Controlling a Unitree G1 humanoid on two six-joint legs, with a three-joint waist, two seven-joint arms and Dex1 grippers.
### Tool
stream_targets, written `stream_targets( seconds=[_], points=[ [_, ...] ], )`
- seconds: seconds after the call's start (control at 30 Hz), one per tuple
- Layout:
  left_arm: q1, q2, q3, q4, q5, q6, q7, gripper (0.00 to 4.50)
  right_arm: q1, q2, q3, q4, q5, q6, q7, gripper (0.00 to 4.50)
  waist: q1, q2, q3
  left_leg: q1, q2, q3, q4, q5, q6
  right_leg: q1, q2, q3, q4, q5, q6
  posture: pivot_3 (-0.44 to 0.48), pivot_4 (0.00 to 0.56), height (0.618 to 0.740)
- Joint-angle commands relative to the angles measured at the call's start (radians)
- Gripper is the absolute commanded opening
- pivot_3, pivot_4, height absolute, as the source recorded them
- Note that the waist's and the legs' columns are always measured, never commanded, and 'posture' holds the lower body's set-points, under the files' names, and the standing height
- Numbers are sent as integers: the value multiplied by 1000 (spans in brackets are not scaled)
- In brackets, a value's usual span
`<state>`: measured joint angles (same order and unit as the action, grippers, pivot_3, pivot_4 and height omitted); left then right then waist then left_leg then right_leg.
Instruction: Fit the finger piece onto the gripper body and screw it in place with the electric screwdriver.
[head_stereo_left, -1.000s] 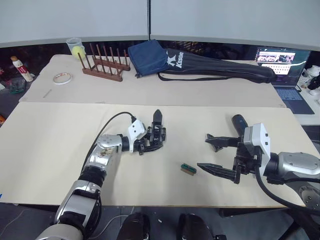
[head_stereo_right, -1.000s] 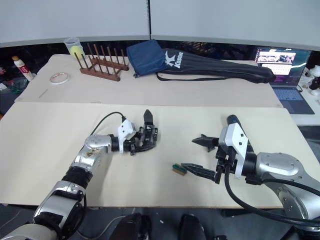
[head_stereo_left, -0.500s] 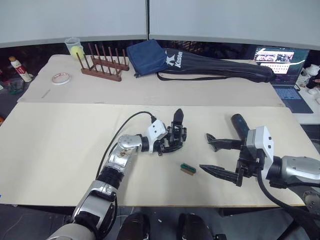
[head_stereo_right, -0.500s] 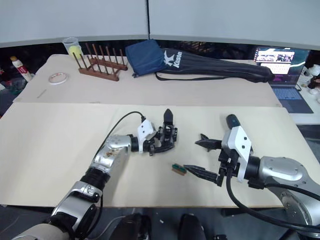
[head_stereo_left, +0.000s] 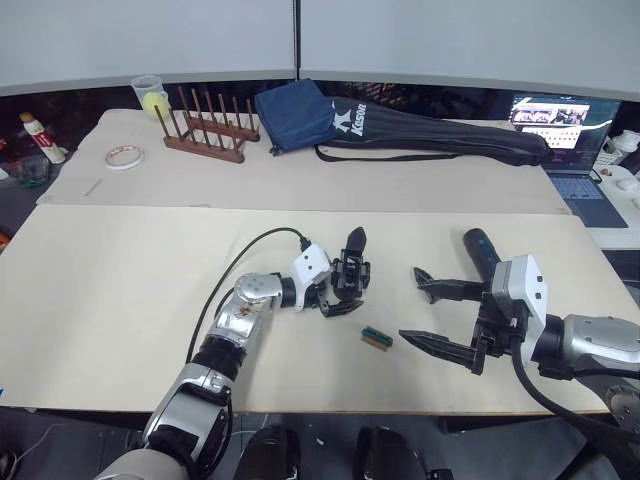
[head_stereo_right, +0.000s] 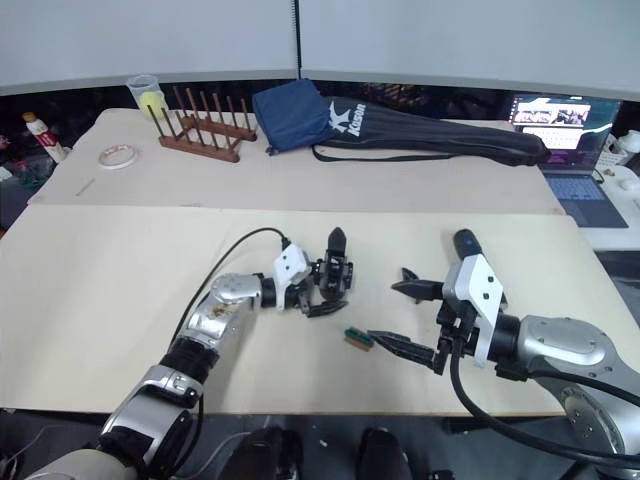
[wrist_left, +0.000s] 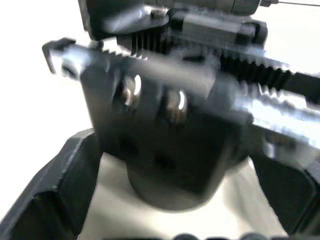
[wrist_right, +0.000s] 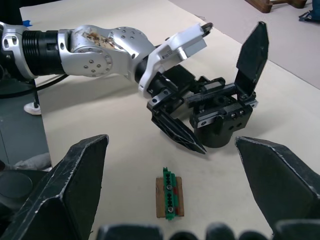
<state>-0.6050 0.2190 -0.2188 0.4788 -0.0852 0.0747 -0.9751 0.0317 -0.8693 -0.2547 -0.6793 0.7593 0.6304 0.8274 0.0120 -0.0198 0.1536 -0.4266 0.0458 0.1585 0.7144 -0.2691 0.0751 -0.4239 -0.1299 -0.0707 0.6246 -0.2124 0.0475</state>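
Note:
The gripper body (head_stereo_left: 352, 272) is a black block with a pointed finger standing up from it, near the table's middle. My left gripper (head_stereo_right: 326, 296) is opening around it. The left wrist view has the body (wrist_left: 170, 145) close up, with a finger to each side. Well to its right, my right gripper (head_stereo_left: 410, 303) is wide open and empty, its tips pointing toward the body (wrist_right: 222, 117). The electric screwdriver (head_stereo_left: 478, 245), a dark blue cylinder, lies on the table just behind the right gripper's white box. The finger piece lies on the table by the tip of the right gripper's back finger, partly hidden by it.
A tiny green-and-red piece (head_stereo_left: 376, 338) lies between the two grippers. On the far table are a wooden peg rack (head_stereo_left: 205, 130), a blue bag (head_stereo_left: 298, 115), a long black bag (head_stereo_left: 440, 140), a tape roll (head_stereo_left: 124, 156) and a laptop (head_stereo_left: 560, 130).
My left gripper carried the gripper body rightward toward the table's middle, then settled slightly lower. The right gripper has stayed open and almost still.

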Motion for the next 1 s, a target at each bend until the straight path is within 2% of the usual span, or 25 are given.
stream_targets(
  seconds=[0.03, 0.13, 0.3, 0.37, 0.43, 0.53, 0.63, 0.73, 0.87, 1.0],
  points=[
    [29, 19, 10, -104, -32, 47, -12, 4482, -8, 6, -24, -13, -1, -32, 5, 4500, 0, 0, 0, 0, 0, 0, 0, 0, 0, 0, 0, 0, 0, 0, 0, 0, 150, 740],
    [65, 66, 19, -185, -52, 95, -37, 4482, -21, 2, -21, -5, 0, -28, 7, 4500, 0, 0, 0, 0, 0, 0, 0, 0, 0, 0, 0, 0, 0, 0, 0, 0, 150, 740],
    [144, 264, 73, -425, -176, 244, -182, 4482, -77, -79, -49, 21, 25, 89, -34, 4500, -8, 0, 0, 1, 0, 0, -1, 2, -3, -1, 0, 0, 1, 0, -1, 0, 150, 740],
    [158, 365, 110, -546, -271, 335, -265, 4482, -169, -131, -44, 67, 85, 240, -101, 4500, -8, 0, 0, 1, 1, 0, -1, 3, -5, -1, 0, 0, 2, -1, -1, 0, 150, 740],
    [153, 443, 147, -640, -355, 415, -317, 4482, -294, -201, 19, 130, 95, 391, -134, 4500, -10, 2, 1, 1, 1, 0, 0, 4, -7, -1, 0, 1, 1, -1, -2, 0, 150, 740],
    [134, 484, 165, -701, -416, 486, -315, 4482, -434, -251, 132, 205, 59, 490, -133, 4500, -2, 2, 1, 2, 1, 0, -1, 4, -7, -1, -1, 0, 0, -4, -8, 0, 150, 740],
    [103, 500, 188, -775, -482, 552, -293, 4482, -685, -167, 272, 395, 44, 754, -200, 4500, -6, 2, 1, 1, 1, 0, -2, 4, -8, -1, -1, 1, 0, -4, -8, 0, 150, 740],
    [89, 504, 190, -820, -508, 574, -270, 4482, -826, -94, 378, 531, -10, 859, -218, 4500, -13, 2, 1, 0, 0, 1, -2, 5, -8, -2, -1, 1, 1, -1, -2, 0, 150, 740],
    [85, 497, 195, -863, -530, 587, -231, 4482, -931, -11, 492, 707, -112, 872, -240, 4500, -17, 2, 1, 0, 0, 2, -2, 5, -9, -2, 1, 1, 1, -1, -2, 0, 150, 740],
    [95, 507, 197, -890, -540, 588, -209, 4482, -980, 48, 543, 832, -189, 851, -238, 4500, -15, 2, 1, 0, 0, 3, -2, 6, -9, -2, 1, 1, 1, -1, -1, 0, 150, 740]
  ],
)
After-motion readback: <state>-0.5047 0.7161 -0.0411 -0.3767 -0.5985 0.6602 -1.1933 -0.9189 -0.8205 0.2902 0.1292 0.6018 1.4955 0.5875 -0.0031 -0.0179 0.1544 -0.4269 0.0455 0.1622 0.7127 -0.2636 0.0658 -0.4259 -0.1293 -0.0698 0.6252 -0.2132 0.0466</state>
